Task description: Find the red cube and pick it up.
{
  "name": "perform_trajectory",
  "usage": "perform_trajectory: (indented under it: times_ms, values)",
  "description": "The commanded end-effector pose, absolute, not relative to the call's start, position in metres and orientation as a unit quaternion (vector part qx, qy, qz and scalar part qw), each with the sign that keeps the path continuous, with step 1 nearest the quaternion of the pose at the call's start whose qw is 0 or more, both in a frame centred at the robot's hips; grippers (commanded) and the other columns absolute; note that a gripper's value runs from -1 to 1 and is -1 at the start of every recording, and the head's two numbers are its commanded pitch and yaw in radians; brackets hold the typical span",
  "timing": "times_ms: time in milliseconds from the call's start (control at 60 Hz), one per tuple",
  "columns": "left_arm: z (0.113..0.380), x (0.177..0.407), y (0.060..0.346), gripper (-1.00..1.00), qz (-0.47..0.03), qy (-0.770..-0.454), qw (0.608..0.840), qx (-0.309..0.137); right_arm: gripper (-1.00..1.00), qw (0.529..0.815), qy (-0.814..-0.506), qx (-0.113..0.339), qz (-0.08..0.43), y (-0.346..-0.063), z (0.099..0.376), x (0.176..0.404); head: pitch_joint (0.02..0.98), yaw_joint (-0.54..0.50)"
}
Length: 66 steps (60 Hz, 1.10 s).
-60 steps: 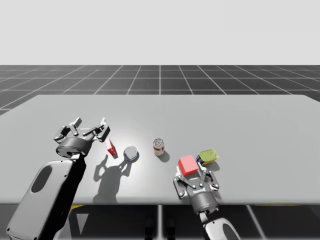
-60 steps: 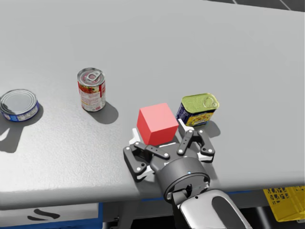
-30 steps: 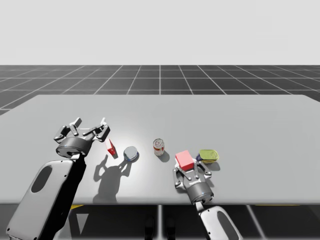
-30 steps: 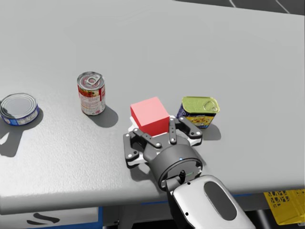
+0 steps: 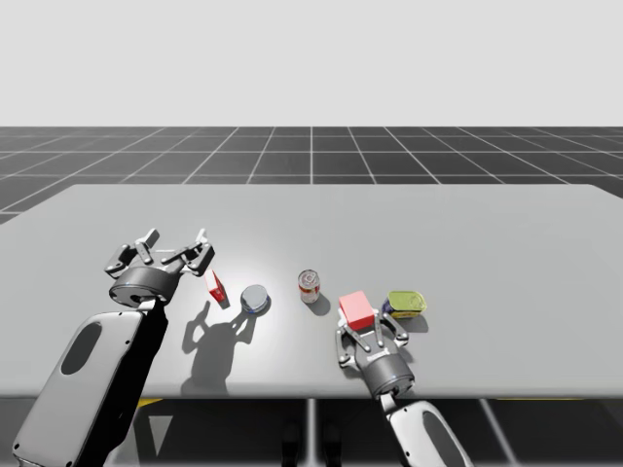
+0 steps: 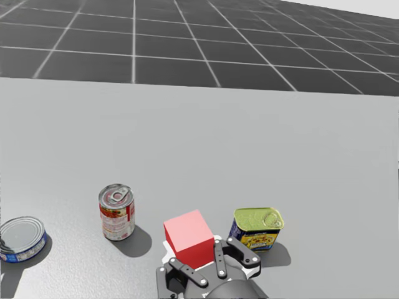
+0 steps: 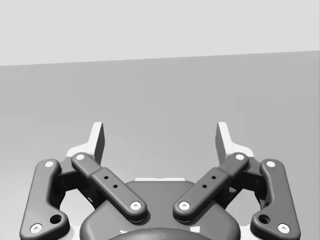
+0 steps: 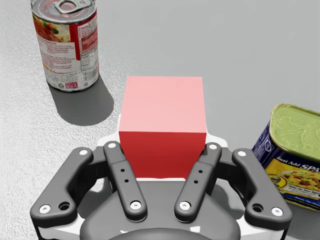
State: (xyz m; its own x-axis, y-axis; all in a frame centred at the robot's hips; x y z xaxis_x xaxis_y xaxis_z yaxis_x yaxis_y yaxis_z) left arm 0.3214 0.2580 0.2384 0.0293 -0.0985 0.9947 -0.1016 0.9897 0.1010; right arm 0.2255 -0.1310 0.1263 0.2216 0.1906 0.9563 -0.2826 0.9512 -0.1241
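Table (image 5: 487, 224) with red cube (image 5: 356, 309); gridded floor (image 5: 311, 151)

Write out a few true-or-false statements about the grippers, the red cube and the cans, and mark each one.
1. The fingers of the right gripper press the cube from two sides. True.
2. The left gripper holds the tall can. False: it is open with nothing between its fingers, well apart from that can.
3. The green-topped can stands upright beside the cube. True.
4. The tall can lies on its side. False: it stands upright.
5. The flat can sits between the cube and the tall can. False: it sits beyond the tall can, on the side away from the cube.
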Motion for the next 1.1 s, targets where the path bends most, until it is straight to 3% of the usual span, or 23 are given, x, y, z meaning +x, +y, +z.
perform_trajectory:
  times_ms: [17,183,417,667,1100]
  values:
    - [0.238,0.321,0.258,-1.00,0.001,-0.697,0.714,0.072,1.00,0.805,-0.582,-0.004,0.110,-0.142,0.107,0.223,0.570,-0.22]
    - [0.239,0.321,0.260,-1.00,0.002,-0.696,0.714,0.075,1.00,0.804,-0.584,-0.004,0.108,-0.143,0.108,0.223,0.480,-0.23]
    - [0.239,0.321,0.261,-1.00,0.003,-0.697,0.713,0.075,1.00,0.794,-0.599,-0.003,0.103,-0.139,0.126,0.218,0.462,-0.23]
    - [0.240,0.320,0.261,-1.00,0.004,-0.697,0.713,0.075,1.00,0.749,-0.653,0.003,0.111,-0.125,0.189,0.211,0.460,-0.23]
    - [0.240,0.320,0.261,-1.00,0.007,-0.698,0.712,0.076,1.00,0.625,-0.774,-0.016,0.101,-0.127,0.309,0.204,0.449,-0.24]
